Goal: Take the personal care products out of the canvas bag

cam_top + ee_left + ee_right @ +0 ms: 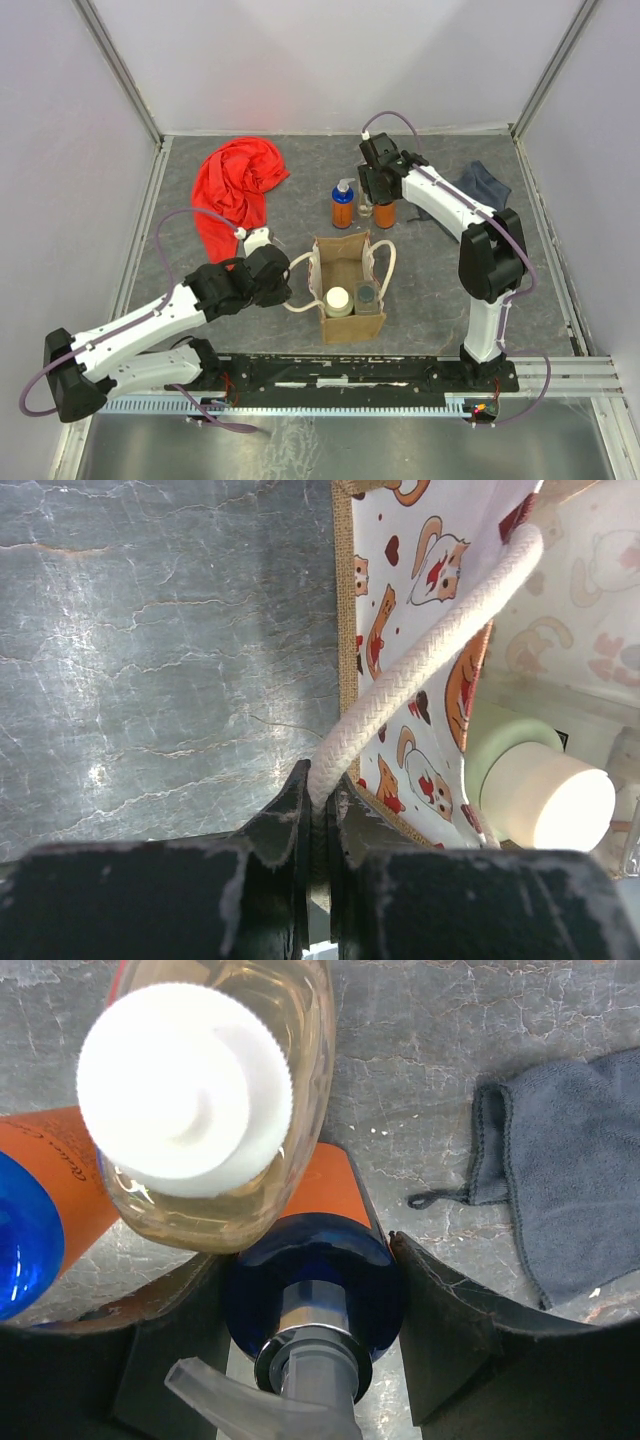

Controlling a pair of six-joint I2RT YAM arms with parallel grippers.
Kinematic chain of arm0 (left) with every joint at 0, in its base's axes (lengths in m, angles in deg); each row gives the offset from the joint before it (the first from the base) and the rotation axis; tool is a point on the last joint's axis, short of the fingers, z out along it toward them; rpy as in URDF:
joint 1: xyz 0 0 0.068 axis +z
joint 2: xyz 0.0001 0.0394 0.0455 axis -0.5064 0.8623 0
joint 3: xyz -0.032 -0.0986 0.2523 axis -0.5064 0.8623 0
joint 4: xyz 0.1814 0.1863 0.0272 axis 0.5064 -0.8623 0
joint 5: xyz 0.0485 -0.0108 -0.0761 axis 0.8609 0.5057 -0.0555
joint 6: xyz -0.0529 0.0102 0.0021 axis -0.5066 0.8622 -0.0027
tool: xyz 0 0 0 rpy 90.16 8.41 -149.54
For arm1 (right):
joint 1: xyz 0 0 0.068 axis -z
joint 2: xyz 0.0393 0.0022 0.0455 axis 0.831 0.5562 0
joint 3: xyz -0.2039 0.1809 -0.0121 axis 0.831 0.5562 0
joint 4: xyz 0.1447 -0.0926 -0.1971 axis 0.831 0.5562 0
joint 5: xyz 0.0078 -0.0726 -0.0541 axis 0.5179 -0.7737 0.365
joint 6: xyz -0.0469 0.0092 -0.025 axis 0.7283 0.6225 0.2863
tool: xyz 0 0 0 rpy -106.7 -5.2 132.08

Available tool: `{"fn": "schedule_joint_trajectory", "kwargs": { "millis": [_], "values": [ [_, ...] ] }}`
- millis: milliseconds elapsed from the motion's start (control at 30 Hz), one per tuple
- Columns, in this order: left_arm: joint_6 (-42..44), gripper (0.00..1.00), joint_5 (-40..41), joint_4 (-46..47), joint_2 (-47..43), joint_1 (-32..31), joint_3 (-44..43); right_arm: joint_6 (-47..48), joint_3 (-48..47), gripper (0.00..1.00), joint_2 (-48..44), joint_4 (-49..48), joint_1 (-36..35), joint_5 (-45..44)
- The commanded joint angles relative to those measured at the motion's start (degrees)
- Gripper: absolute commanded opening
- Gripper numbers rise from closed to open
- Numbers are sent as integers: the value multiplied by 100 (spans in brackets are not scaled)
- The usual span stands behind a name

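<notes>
Left end effector [318, 800] clenched on cream handle [430, 650] of canvas bag [350, 327], mid-bench, two bottles [338, 300] inside. Right end effector [305, 1280] grasps orange bottle [330, 1185] just beside amber bottle [190, 1210]. Open bench [430, 295] surrounds bag; red cloth [235, 185], grey cloth [483, 185] near far wall [340, 60].

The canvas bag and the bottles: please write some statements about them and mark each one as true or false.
1. Two bottles stand inside the canvas bag. True: a white-capped bottle and a dark-capped bottle.
2. The left end effector holds the red cloth. False: it is shut on the bag's cream handle.
3. The right end effector grips an orange bottle with a blue top. True.
4. The bottles outside the bag lie on their sides. False: all three stand upright.
5. The dark blue-grey cloth covers the bag. False: it lies on the table at the far right, apart from the bag.
</notes>
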Motion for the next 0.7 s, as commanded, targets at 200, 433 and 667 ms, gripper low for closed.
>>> {"fn": "schedule_joint_trajectory", "kwargs": {
  "millis": [200,433,667],
  "values": [
    [-217,11,74,-76,-171,7,-29,-230,98,71,-389,-539,3,-200],
    [-238,11,39,-51,-163,8,14,-173,267,92,-920,-380,-3,-623],
    [-267,11,149,-111,-257,9,59,-139,451,85,-2584,163,-580,-509]
  ]
}}
